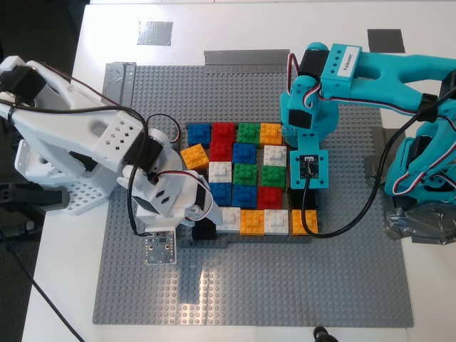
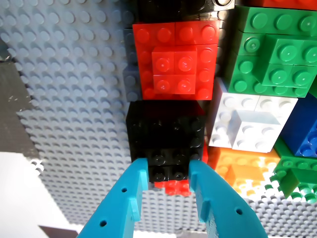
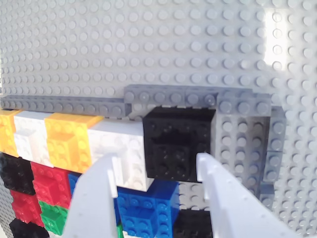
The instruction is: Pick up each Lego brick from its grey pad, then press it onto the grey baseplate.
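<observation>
My first gripper (image 2: 168,171) is clamped on a black Lego brick (image 2: 166,136) low beside the red brick (image 2: 176,59), so square it and press straight down into the grey baseplate (image 1: 356,285), while my second gripper (image 3: 158,166) stands apart over another black brick (image 3: 181,144).

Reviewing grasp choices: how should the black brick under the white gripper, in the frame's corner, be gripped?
Take the black brick from above by its raised 2x2 top: the white brick and dark-grey frame flank it closely. My second gripper stands open astride it.
</observation>
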Robot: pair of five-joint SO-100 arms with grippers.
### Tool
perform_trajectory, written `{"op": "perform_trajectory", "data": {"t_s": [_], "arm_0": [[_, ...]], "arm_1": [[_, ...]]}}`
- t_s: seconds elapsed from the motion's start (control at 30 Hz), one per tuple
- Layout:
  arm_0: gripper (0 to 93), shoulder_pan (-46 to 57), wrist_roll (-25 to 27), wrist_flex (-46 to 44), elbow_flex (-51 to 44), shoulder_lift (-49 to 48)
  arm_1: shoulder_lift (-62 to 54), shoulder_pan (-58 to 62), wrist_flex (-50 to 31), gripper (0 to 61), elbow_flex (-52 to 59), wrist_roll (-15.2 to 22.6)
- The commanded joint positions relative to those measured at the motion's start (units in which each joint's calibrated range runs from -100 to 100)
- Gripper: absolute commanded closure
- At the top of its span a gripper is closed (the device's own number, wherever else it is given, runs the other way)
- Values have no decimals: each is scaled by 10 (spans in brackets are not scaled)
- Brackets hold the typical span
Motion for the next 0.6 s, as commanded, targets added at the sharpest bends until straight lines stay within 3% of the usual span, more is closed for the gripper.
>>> {"op": "perform_trajectory", "data": {"t_s": [0.0, 0.57], "arm_0": [[927, -9, -3, -6, -7, 0], [927, -14, -2, -3, -39, 1]], "arm_1": [[-26, 3, 15, 407, -38, 1], [-127, -76, 230, 350, -203, 0]]}}
